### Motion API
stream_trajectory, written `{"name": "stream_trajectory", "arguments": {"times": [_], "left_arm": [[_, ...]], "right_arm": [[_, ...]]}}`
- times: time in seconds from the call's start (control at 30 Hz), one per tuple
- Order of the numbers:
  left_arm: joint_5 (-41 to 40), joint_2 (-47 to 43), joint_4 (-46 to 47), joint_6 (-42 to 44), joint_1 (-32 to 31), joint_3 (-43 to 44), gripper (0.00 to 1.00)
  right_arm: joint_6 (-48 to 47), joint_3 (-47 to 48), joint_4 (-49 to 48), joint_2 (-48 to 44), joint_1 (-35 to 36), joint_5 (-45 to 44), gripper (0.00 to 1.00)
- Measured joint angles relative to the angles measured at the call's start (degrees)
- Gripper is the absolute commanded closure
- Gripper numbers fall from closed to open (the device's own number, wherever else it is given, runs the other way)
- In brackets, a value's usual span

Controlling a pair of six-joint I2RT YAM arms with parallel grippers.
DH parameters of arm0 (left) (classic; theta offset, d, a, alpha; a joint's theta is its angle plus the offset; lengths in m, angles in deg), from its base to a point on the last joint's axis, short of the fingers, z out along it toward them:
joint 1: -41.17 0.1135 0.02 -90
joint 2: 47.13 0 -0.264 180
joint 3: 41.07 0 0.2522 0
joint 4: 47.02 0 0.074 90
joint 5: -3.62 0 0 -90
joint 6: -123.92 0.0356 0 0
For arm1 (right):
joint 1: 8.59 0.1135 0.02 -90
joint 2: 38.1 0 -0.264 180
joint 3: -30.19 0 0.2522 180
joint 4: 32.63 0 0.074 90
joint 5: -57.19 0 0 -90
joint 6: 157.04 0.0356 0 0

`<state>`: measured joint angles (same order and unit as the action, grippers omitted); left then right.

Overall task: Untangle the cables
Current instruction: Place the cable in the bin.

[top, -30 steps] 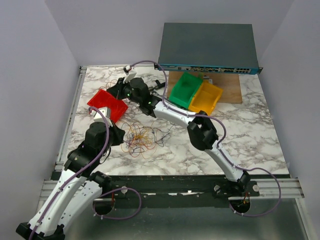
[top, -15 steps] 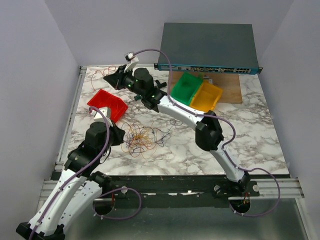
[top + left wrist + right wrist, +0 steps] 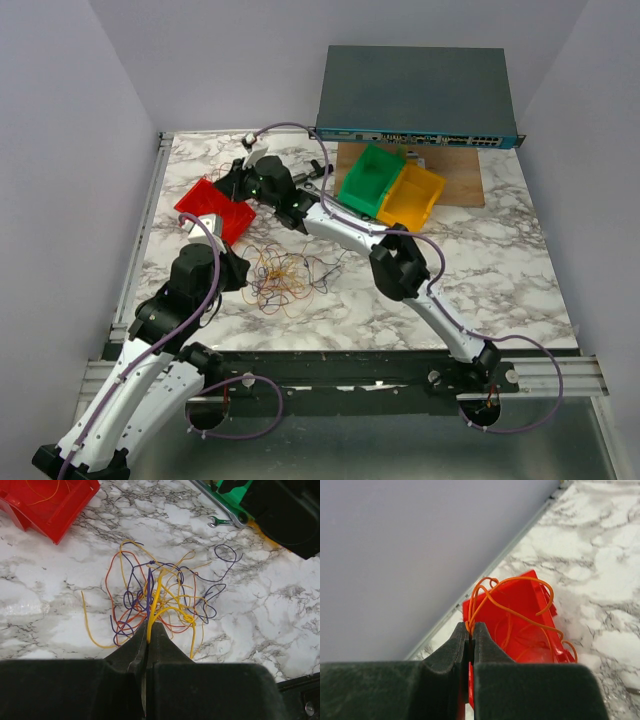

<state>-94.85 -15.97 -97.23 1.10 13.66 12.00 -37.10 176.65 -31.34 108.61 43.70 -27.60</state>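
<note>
A tangle of thin cables (image 3: 281, 279), orange, yellow, red and dark purple, lies on the marble table in front of my left arm. In the left wrist view the tangle (image 3: 160, 597) spreads just ahead of my left gripper (image 3: 149, 631), which is shut on a yellow cable (image 3: 154, 605) rising out of the heap. My left gripper (image 3: 243, 272) sits at the tangle's left edge. My right gripper (image 3: 228, 182) is over the far edge of the red bin (image 3: 215, 208). It is shut (image 3: 471, 628) on looped orange cables (image 3: 512, 602) that hang over the red bin (image 3: 522, 625).
A green bin (image 3: 370, 180) and a yellow bin (image 3: 412, 195) stand at the back right on a wooden board (image 3: 462, 178), before a network switch (image 3: 415, 95). A small wrench (image 3: 224, 521) lies near the green bin. The wall (image 3: 395, 555) is close behind the red bin.
My right gripper swung up toward the back left with the orange cables, then came back down over the red bin. The left arm and the tangle have not moved.
</note>
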Motion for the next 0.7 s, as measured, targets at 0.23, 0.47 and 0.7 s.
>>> {"name": "stream_trajectory", "arguments": {"times": [0.23, 0.47, 0.7], "left_arm": [[0.0, 0.2, 0.3, 0.3, 0.0, 0.0, 1.0], [0.0, 0.6, 0.4, 0.5, 0.0, 0.0, 1.0], [0.0, 0.6, 0.4, 1.0, 0.0, 0.0, 1.0]], "right_arm": [[0.1, 0.0, 1.9, 3.6, 0.5, -0.2, 0.99], [0.4, 2.6, 2.0, 6.0, 2.0, -0.2, 0.99], [-1.1, 4.7, 2.5, 6.4, 3.1, -0.2, 0.99]]}}
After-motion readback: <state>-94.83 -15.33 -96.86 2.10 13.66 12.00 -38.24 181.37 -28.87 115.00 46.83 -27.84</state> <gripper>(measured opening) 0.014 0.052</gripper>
